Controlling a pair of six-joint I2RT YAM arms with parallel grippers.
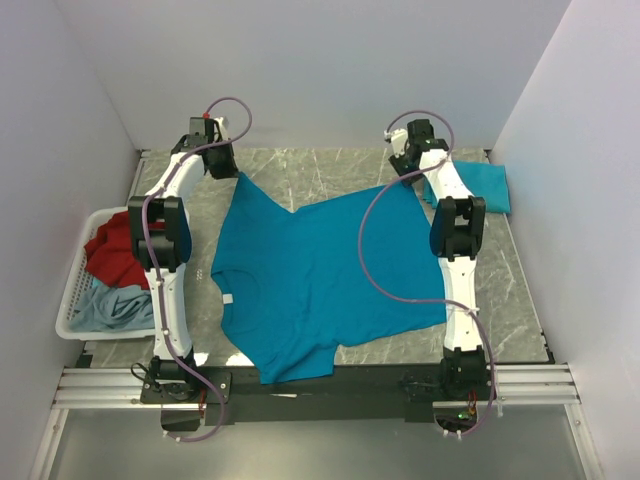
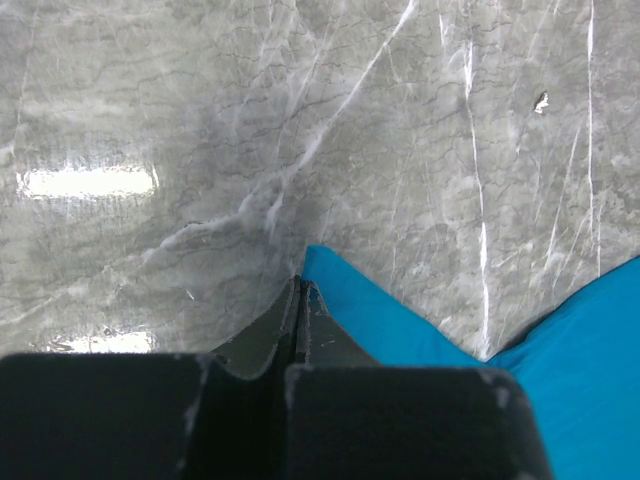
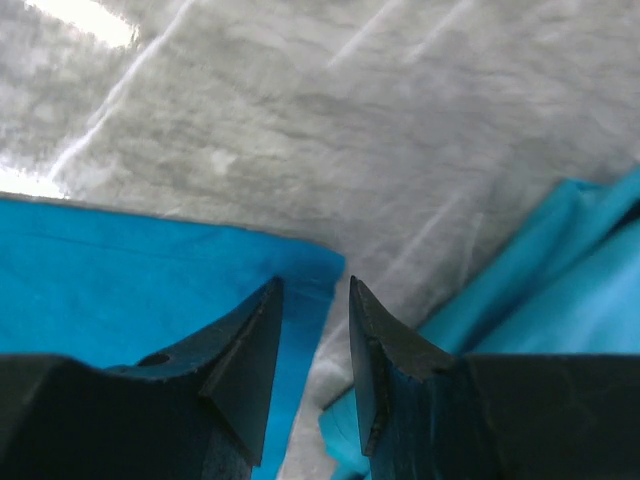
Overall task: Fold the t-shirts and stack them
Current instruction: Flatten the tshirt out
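Observation:
A teal-blue t-shirt lies spread flat on the grey marble table, its collar and white neck label to the left. My left gripper is at the shirt's far-left corner. In the left wrist view the jaws are shut, and the corner of the cloth runs into them. My right gripper is at the far-right corner. In the right wrist view it is open, with one finger over the shirt's edge and nothing gripped.
A folded teal shirt lies at the back right, close to the right gripper, and also shows in the right wrist view. A white slatted basket at the left holds a red shirt and a grey-blue shirt. Walls enclose the table.

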